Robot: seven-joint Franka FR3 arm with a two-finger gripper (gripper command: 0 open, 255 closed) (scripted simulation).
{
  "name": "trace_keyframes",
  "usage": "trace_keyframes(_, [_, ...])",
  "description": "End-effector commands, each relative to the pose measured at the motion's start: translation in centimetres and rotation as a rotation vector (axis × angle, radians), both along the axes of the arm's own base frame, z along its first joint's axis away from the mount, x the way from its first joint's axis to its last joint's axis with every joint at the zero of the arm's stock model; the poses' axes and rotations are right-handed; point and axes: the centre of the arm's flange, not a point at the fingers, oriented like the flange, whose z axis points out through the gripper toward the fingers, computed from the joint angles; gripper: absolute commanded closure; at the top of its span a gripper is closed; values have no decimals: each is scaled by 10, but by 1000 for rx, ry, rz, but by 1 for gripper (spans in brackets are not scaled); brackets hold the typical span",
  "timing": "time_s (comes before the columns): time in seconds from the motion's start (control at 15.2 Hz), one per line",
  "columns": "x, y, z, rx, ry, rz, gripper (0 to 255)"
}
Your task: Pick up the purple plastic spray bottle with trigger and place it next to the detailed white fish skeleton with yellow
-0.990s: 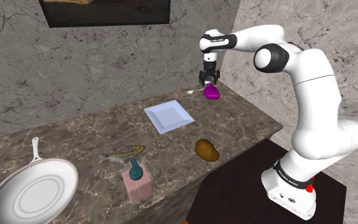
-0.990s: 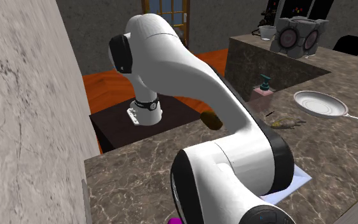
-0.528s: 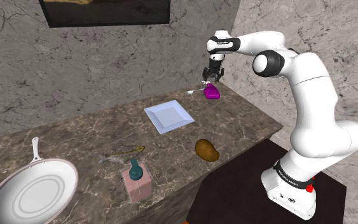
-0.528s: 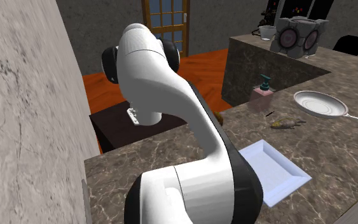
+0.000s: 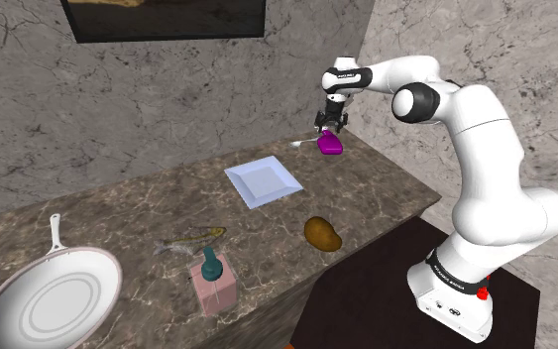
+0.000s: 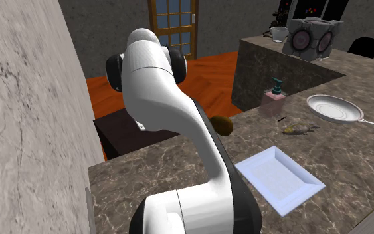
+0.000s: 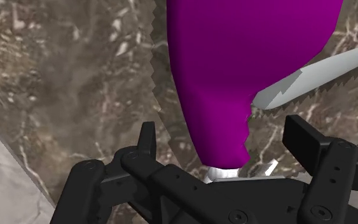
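Spread jaws flanked the purple plastic spray bottle (image 7: 247, 63); it looked light, stiff and slick, best pinched at its narrow neck.

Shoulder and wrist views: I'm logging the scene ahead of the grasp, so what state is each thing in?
Purple spray bottle: lying on its side, not held.
Gripper: jaws open, either side of the bottle, not touching it.
Fish skeleton: lying flat.
Frying pan: right way up, empty.
Plate: flat, empty.
Soap dispenser: standing upright.
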Motion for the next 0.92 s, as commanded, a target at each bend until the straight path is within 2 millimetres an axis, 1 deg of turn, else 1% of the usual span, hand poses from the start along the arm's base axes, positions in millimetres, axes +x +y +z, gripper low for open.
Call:
trace_keyframes(0.0, [-1,0,-6,0,0,0,0])
trace_keyframes(0.46, [-1,0,-6,0,0,0,0])
trace_keyframes(0.53, [-1,0,-6,0,0,0,255])
trace_keyframes(0.86, [-1,0,-6,0,0,0,255])
